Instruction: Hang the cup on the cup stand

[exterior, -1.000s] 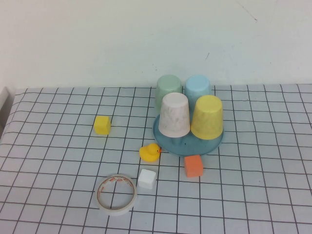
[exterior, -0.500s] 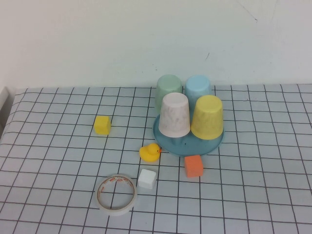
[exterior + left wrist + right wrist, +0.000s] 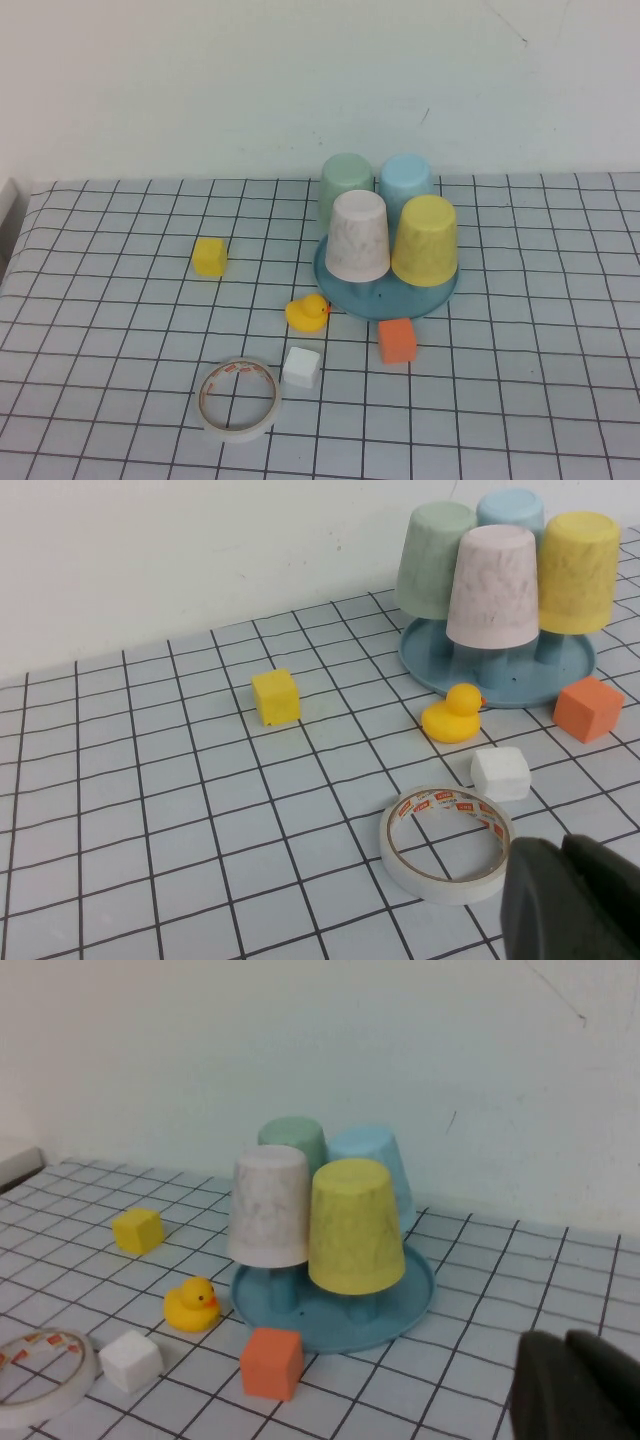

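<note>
The yellow cup (image 3: 426,240) hangs upside down on a peg at the front right of the blue cup stand (image 3: 386,291). It also shows in the left wrist view (image 3: 577,572) and the right wrist view (image 3: 355,1227). Neither gripper shows in the high view. My left gripper (image 3: 565,895) is shut and empty, well above the table. My right gripper (image 3: 572,1388) is shut and empty, off to the right of the stand (image 3: 335,1315). The pegs are partly hidden under the cups.
A speckled pinkish-white cup (image 3: 358,236), a green cup (image 3: 345,186) and a light blue cup (image 3: 406,184) also hang on the stand. On the table lie a yellow cube (image 3: 209,256), a rubber duck (image 3: 307,313), a white cube (image 3: 301,367), an orange cube (image 3: 397,341) and a tape roll (image 3: 239,397).
</note>
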{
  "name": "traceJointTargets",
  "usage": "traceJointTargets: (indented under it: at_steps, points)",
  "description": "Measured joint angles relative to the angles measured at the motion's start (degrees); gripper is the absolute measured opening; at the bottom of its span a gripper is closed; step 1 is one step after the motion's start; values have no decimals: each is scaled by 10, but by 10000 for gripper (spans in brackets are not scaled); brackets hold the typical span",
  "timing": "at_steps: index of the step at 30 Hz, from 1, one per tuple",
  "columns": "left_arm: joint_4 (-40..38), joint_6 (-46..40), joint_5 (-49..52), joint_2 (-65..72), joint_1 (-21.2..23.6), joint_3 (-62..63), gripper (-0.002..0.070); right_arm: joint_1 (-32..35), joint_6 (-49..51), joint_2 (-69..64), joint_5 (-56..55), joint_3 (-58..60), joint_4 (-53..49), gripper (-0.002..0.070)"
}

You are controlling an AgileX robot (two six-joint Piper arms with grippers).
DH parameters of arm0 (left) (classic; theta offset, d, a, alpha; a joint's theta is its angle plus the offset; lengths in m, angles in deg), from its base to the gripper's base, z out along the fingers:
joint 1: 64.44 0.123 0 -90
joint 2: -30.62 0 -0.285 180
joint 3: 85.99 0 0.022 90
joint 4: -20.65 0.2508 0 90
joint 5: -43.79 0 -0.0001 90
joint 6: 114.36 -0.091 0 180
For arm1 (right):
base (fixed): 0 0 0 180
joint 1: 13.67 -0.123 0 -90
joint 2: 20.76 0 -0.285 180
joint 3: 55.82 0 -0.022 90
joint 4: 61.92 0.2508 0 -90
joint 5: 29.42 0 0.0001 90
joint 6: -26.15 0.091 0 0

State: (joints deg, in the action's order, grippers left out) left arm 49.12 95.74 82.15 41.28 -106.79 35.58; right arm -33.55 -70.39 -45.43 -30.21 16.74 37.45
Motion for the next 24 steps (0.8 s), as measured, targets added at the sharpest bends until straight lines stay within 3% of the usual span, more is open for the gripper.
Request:
traceJointTargets:
  at_steps: [4,7,9,12,13,14,15,18,24]
  points:
    - [0,0,0,0,0,0,-1,0,-19,36,-16,12,-1,-1]
    - [0,0,0,0,0,0,-1,0,61,70,-56,28,-95,-1]
    - [0,0,0,0,0,0,-1,5,206,88,-74,41,-265,-1]
    - [0,0,0,0,0,0,-1,41,546,110,-54,60,-585,-1]
    - [0,0,0,0,0,0,-1,61,658,119,-25,61,-683,-1]
    - [0,0,0,0,0,0,-1,106,843,137,49,61,-831,-1]
    - [0,0,0,0,0,0,-1,128,906,144,94,61,-890,-1]
    - [0,0,0,0,0,-1,-1,179,975,166,182,61,-969,-1]
    - [0,0,0,0,0,-1,-1,212,977,176,197,59,-998,-1]
